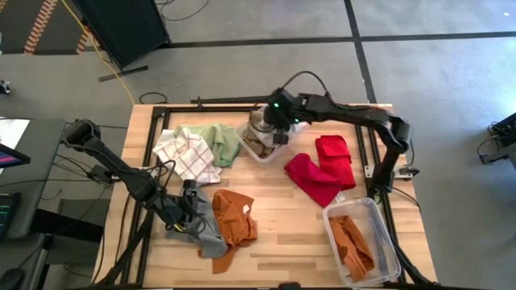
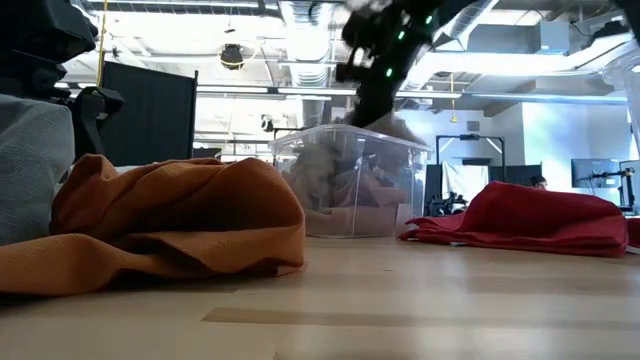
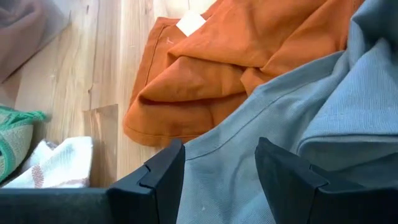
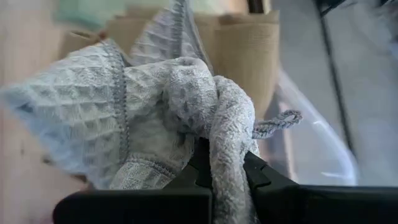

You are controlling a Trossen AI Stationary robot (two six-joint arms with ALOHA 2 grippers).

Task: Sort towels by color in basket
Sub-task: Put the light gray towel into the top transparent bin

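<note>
Over the clear plastic bin (image 1: 260, 150) at the table's far middle, right gripper (image 1: 280, 129) hangs clenched on a pale grey waffle-weave towel (image 4: 155, 118); cloth bunched between its dark fingers (image 4: 264, 177), tan folded towel (image 4: 239, 50) inside the bin below it. Low view shows the same see-through bin (image 2: 350, 180) with that arm coming in from above. Left gripper (image 1: 187, 216) sits low at the near-left, jaws apart, straddling a smooth grey cotton towel (image 3: 298, 143); fingers (image 3: 163, 180) hover above the cloth, not pinching it as far as visible. Rust orange crumpled towel (image 1: 234, 221) touches the grey one on its right. White checked towel (image 1: 187, 153) and pale green towel (image 1: 226, 141) lie overlapping at far left, just beside the middle bin. Red towels (image 1: 322, 169) spread right of centre. Second clear rectangular bin (image 1: 363, 242) at near-right holds rust orange cloth (image 1: 351, 242). Light wooden table (image 1: 282, 234) under everything.
</note>
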